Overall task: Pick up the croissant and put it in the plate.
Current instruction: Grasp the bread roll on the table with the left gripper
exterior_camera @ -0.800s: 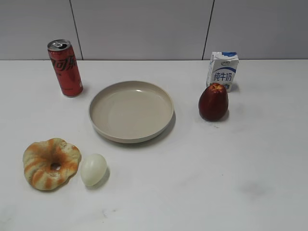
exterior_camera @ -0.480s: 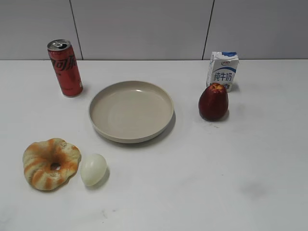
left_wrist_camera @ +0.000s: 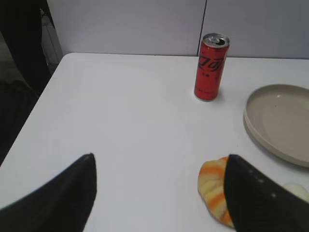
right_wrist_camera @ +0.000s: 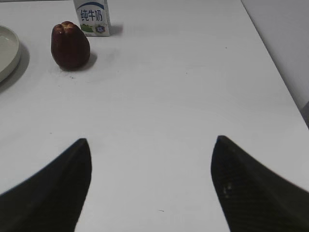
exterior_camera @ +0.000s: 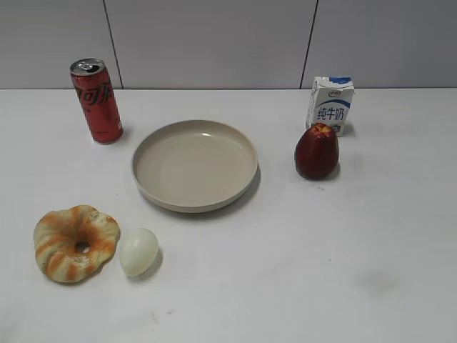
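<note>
Tan with orange-brown stripes, the croissant (exterior_camera: 76,243) sits where it sat in the two earlier exterior pictures, near the front left corner of the white worktop (exterior_camera: 307,271); nothing on the table has shifted since then. It is a lumpy ring with a small dark centre hole, lying flat. A pale egg (exterior_camera: 138,251) lies just beside it on its right; whether the two touch I cannot tell. The beige plate (exterior_camera: 194,165) stands toward the middle of the worktop, well apart from the croissant, with nothing in it. A red can (exterior_camera: 96,100) stands upright near the back edge on the left; a milk carton (exterior_camera: 330,105) and a dark red fruit (exterior_camera: 316,151) stand near the back edge on the right.

No arm shows in the exterior view. In the left wrist view the left gripper (left_wrist_camera: 159,193) has its fingers spread wide, the right one overlapping part of the croissant (left_wrist_camera: 215,188). The right gripper (right_wrist_camera: 149,186) is likewise spread wide over bare table.
</note>
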Available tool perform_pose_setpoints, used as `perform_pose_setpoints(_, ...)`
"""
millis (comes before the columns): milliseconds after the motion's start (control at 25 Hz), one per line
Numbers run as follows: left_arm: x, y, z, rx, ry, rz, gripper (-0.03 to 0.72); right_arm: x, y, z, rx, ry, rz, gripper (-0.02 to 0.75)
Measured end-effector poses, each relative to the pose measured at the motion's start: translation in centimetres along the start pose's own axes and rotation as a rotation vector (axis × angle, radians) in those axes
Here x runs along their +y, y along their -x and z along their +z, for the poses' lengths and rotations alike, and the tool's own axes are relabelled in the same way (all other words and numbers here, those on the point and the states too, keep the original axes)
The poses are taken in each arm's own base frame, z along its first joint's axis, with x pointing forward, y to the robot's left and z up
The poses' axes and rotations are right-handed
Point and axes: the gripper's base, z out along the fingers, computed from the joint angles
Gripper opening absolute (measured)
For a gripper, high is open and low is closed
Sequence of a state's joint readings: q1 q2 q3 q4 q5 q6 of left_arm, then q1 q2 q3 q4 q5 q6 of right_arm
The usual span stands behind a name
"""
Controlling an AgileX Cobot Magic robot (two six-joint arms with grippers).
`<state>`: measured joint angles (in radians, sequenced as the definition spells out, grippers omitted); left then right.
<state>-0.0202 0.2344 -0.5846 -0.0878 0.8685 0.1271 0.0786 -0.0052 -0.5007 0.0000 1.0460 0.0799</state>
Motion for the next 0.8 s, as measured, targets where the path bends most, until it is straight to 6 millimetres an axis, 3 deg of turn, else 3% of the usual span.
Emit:
perform_pose_setpoints(240,0.3,4.9,6.1,0.114,-0.043,-0.026,0.607,0.0,0.0,0.0,0.0,0.0,0.0,0.584)
perform_pose_setpoints(440,-0.6,7.8,12.7,0.388,-0.189,-0.044,0.607,0.0,0.0,0.0,0.0,0.0,0.0,0.584)
perform_pose_setpoints(560,-1.7,7.1,16.9,0.573,-0.267,-0.04,0.606,0.0,0.0,0.0,0.0,0.0,0.0,0.584)
perform_pose_setpoints(800,-5.1,2.4,24.1,0.868,-0.353,0.019,0.606,0.0,0.0,0.0,0.0,0.0,0.0,0.584)
